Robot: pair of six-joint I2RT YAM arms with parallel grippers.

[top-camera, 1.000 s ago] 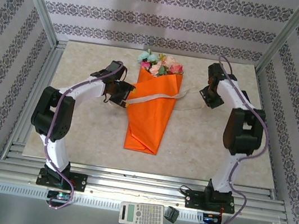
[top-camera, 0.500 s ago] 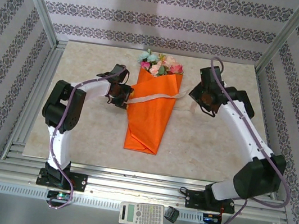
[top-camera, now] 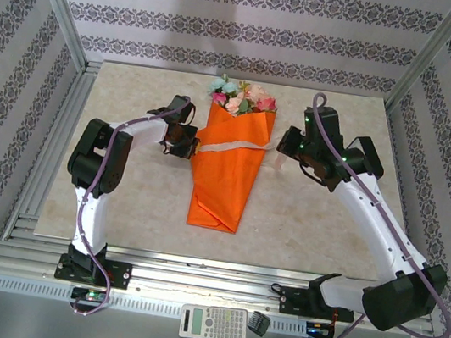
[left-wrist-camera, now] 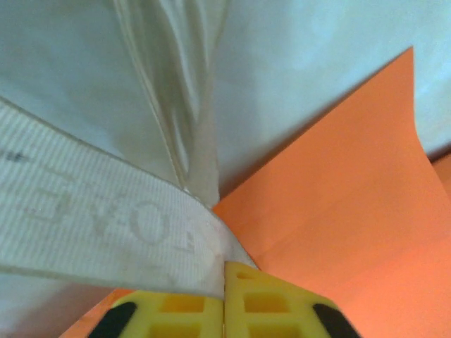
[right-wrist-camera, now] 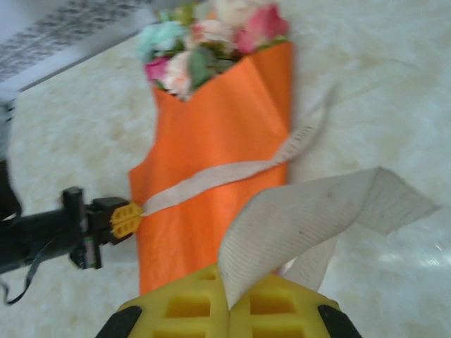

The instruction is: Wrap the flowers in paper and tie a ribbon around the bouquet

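The bouquet [top-camera: 226, 173] is an orange paper [left-wrist-camera: 345, 190] cone lying mid-table, narrow end toward me. The pink, peach and blue flowers [top-camera: 241, 99] show at its far, wide end, and again in the right wrist view [right-wrist-camera: 211, 32]. A beige ribbon [top-camera: 231, 146] runs across the cone. My left gripper [top-camera: 192, 145] sits at the cone's left edge, its yellow fingers [left-wrist-camera: 176, 310] shut on one ribbon [left-wrist-camera: 106, 218] end. Just right of the cone, my right gripper [top-camera: 286, 144] is shut on the other ribbon [right-wrist-camera: 317, 204] end, which curls up from between its fingers [right-wrist-camera: 190, 306]. The left gripper [right-wrist-camera: 128, 219] also appears there.
A calculator [top-camera: 214, 322] and a small black object [top-camera: 259, 323] lie on the metal rail at the near edge. Aluminium frame posts [top-camera: 59, 1] and patterned walls ring the marble tabletop [top-camera: 319, 227].
The left gripper has closed on the ribbon end at the cone's left edge. The right arm has stretched out and carried its ribbon end left, toward the bouquet.
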